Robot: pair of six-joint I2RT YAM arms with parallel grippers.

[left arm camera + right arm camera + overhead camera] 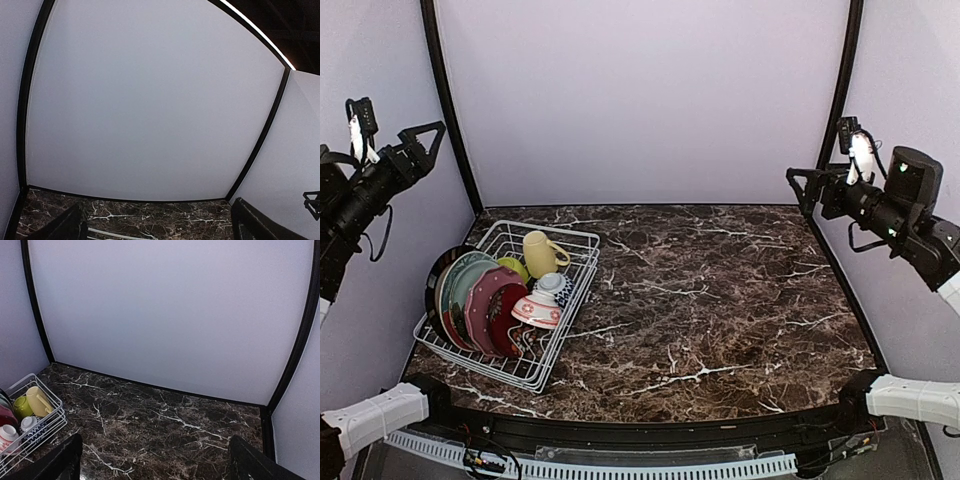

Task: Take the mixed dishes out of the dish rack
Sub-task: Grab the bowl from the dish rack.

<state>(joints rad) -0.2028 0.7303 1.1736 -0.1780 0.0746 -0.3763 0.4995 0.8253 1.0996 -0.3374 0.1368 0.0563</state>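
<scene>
- Left claw: held high by the left wall, jaws wide apart, gripping nothing.
- Right claw: raised by the right wall, also spread open and bare.
- Progress, as I judge it: unloading has not begun. Every dish in sight sits in the rack at the table's near left, namely the mug, upright plates and three bowls.
- Hard to tell: the plates overlap, so their count is unsure. The left wrist view shows mostly wall, and the right wrist view cuts the rack off.

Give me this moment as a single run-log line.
left gripper: open, raised, empty; right gripper: open, raised, empty; mixed dishes: all in dish rack; step: none unloaded yet
</scene>
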